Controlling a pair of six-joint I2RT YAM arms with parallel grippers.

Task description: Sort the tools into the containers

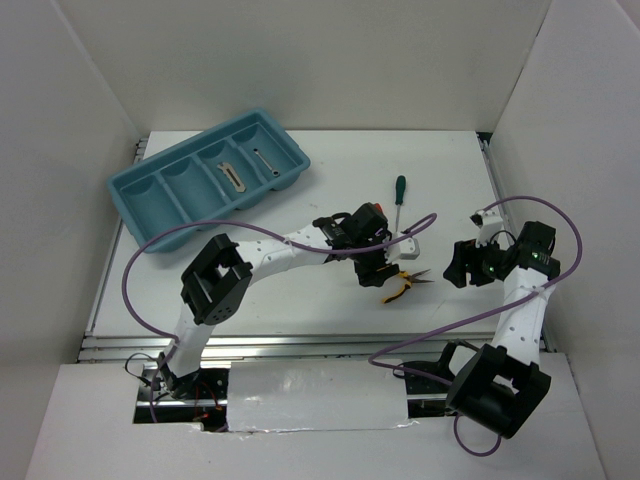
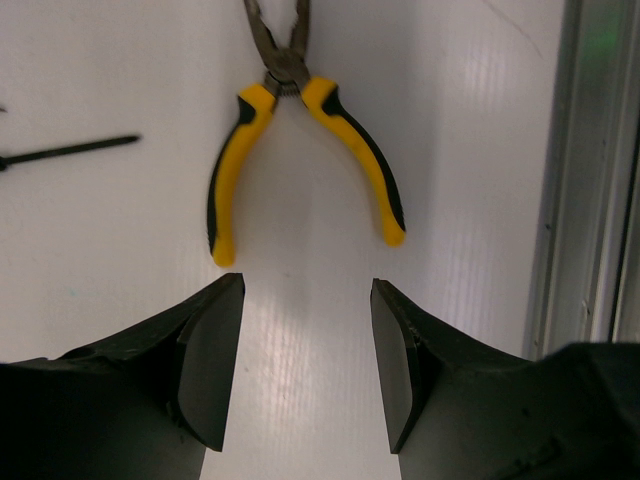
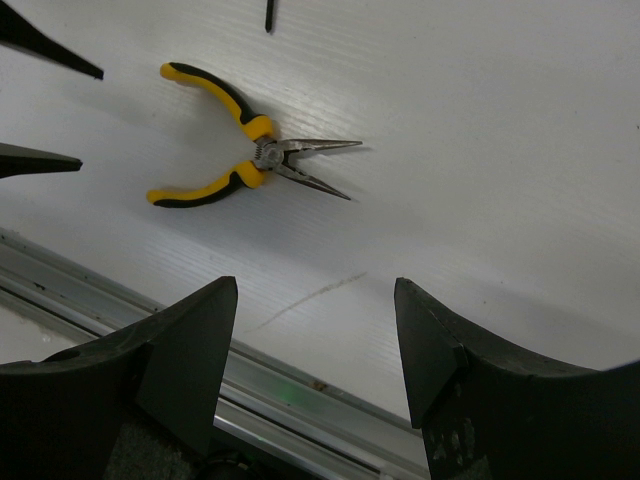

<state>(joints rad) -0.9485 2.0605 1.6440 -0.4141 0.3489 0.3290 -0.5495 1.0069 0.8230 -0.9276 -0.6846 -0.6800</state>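
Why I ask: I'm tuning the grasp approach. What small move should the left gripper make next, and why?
Probably ease the left gripper forward and down over the pliers. Its jaws stand open and empty, and the pliers lie flat on the table just beyond the fingertips, handles splayed toward it, untouched.

No text, label, brand, number or sign can be read in any view.
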